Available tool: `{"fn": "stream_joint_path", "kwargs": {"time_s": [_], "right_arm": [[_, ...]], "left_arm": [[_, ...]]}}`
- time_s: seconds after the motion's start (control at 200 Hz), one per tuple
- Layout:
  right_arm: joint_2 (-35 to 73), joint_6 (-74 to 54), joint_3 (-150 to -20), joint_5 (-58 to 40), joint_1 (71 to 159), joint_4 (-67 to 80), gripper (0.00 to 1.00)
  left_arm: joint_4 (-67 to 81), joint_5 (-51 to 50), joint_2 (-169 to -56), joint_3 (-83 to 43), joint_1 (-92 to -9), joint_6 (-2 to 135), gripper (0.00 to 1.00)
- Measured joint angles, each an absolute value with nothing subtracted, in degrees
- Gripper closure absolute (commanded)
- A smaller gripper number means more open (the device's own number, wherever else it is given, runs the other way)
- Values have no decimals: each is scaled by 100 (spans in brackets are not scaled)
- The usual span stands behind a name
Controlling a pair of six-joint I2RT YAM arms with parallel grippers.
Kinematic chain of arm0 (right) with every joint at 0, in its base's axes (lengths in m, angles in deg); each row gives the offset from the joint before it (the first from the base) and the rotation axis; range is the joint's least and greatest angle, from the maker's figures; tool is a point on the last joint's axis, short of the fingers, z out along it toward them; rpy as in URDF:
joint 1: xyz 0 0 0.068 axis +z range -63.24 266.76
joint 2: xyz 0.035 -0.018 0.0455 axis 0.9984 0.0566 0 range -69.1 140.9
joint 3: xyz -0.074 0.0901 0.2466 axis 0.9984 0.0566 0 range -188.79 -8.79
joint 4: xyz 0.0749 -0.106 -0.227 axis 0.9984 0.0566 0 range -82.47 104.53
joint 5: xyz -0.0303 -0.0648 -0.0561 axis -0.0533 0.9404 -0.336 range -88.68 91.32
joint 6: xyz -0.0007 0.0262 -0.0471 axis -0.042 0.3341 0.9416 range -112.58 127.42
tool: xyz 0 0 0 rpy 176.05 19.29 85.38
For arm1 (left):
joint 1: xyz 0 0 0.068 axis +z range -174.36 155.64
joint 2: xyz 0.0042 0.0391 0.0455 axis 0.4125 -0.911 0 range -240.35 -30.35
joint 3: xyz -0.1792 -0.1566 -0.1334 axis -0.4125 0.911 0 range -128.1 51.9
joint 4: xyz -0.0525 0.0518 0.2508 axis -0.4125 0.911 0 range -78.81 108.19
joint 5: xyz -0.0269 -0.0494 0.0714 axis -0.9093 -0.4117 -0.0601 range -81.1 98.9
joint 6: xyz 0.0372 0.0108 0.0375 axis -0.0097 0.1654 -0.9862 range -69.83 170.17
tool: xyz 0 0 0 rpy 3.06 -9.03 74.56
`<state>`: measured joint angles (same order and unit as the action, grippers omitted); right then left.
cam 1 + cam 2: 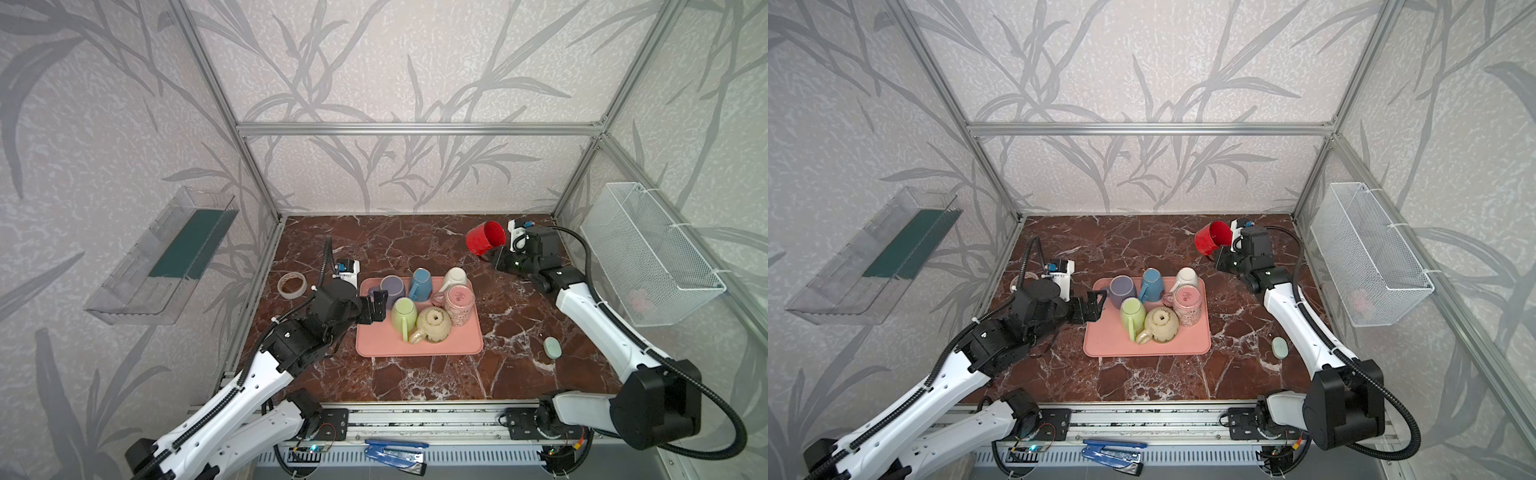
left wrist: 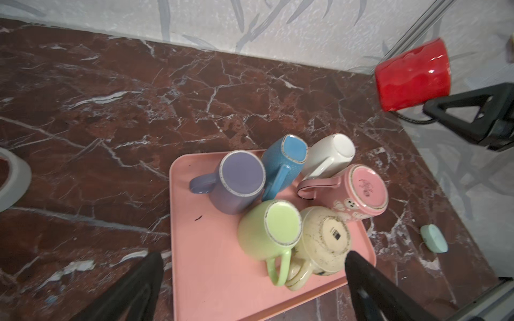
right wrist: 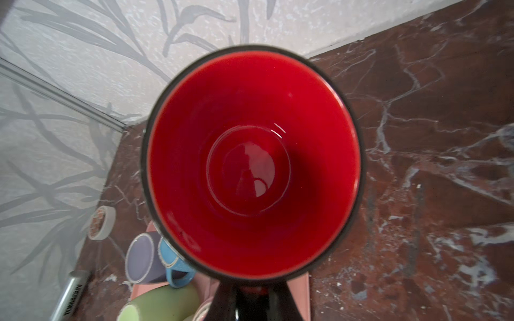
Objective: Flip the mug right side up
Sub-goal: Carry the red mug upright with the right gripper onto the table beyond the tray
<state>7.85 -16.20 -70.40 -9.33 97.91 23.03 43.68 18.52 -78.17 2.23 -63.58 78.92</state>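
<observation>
Finishing the turn means rolling the right gripper [image 1: 495, 254], pinched tight on the red mug [image 1: 483, 241] held tilted in the air beyond the pink tray's [image 1: 415, 351] far right corner, until its mouth faces up, while the left gripper [image 1: 376, 306] hangs spread wide beside the tray.

- The left arm [image 1: 232, 399] rises from the near left corner of the rig. Its white forearm slopes up and inward to a black wrist.
- The left jaws point toward the middle of the surface and stand wide apart, gripping nothing. In the left wrist view both black fingers [image 2: 130, 289] show far apart.
- The right arm [image 1: 590, 316] stretches from the near right corner toward the far right of the surface, with its wrist turned leftward.
- The right jaws are pinched nearly together, clamped on the red mug [image 1: 485, 240] and carrying it off the surface.
</observation>
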Motion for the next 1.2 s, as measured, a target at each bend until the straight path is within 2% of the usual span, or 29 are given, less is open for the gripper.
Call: {"fn": "stream_joint_path", "kwargs": {"time_s": [0.26, 0.64, 1.2], "right_arm": [[1576, -855, -7877, -101, 9702, 2883, 100], [2472, -63, -8283, 234, 9394, 2883, 100], [4006, 453, -9127, 643, 9212, 2959, 100]], "left_arm": [[5006, 2187, -7629, 195, -6356, 7505, 0], [4997, 2447, -7565, 274, -6323, 7151, 0], [5017, 2156, -8481, 291, -5995, 7029, 1]]}}
